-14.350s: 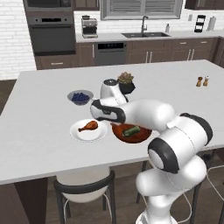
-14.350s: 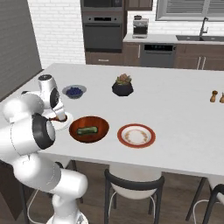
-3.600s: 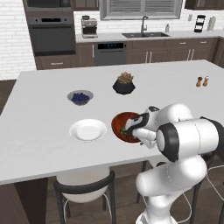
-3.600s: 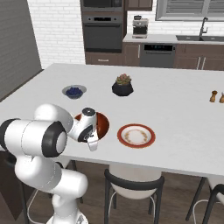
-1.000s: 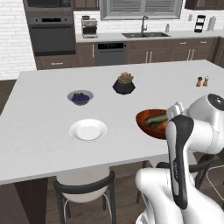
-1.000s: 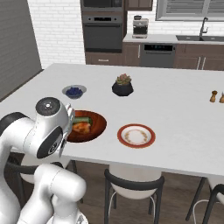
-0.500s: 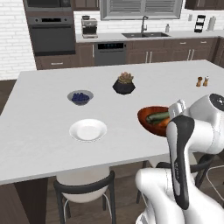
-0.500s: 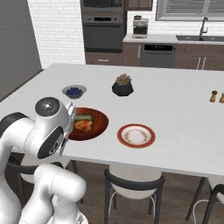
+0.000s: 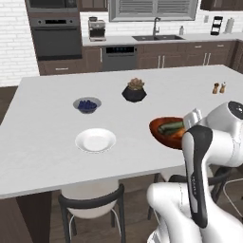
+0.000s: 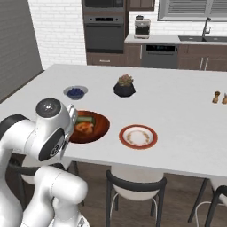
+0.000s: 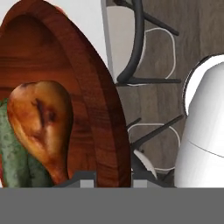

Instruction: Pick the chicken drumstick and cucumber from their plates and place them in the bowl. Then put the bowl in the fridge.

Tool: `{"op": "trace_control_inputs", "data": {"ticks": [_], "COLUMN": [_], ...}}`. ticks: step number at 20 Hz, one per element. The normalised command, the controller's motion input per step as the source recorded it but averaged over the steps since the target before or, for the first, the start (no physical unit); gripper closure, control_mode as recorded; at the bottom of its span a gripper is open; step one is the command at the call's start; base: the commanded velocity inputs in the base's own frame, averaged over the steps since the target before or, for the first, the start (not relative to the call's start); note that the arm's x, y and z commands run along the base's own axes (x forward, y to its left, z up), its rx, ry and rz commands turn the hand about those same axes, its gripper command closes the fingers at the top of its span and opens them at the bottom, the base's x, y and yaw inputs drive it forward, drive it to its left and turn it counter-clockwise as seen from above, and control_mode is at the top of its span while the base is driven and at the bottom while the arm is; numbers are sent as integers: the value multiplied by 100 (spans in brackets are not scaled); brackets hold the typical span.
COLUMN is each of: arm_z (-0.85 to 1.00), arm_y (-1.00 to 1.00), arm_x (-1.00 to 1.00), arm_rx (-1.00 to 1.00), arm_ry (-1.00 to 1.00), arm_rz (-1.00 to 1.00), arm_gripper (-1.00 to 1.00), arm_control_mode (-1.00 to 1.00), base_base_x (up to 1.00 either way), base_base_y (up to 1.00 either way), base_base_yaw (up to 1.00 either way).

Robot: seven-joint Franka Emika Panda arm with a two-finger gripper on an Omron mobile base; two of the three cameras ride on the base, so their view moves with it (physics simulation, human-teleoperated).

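In hand view: gripper [image 11: 113, 178] clamps bowl [image 11: 94, 87] rim | drumstick [image 11: 41, 120], cucumber [image 11: 13, 157] inside | right base: red-rimmed plate [image 10: 138, 136]

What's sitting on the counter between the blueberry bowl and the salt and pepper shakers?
A black pot with a plant, seen in both base views.

My pincer [image 11: 113, 177] is clamped on the rim of the reddish-brown wooden bowl [image 9: 160, 129], holding it over the counter's near edge. Inside, the golden-brown chicken drumstick [image 11: 41, 124] lies right against the dark green cucumber [image 9: 171, 126]. The plain white plate [image 9: 95, 140] and the red-rimmed plate [image 10: 138, 136] sit flat on the counter.
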Motion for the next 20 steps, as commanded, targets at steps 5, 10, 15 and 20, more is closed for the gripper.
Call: {"op": "trace_control_inputs", "data": {"ticks": [5, 10, 15, 20], "arm_z": [0, 0, 0, 0], "arm_y": [0, 0, 0, 0], "arm_x": [0, 0, 0, 0], "arm_rx": [0, 0, 0, 0], "arm_ry": [0, 0, 0, 0], "arm_rz": [0, 0, 0, 0], "arm_gripper": [100, 100, 100, 100], "arm_control_mode": [100, 100, 100, 100], "base_base_x": [-100, -65, 5, 8], "base_base_y": [0, -2, 11, 4], "base_base_yaw": [0, -18, -80, -80]}}
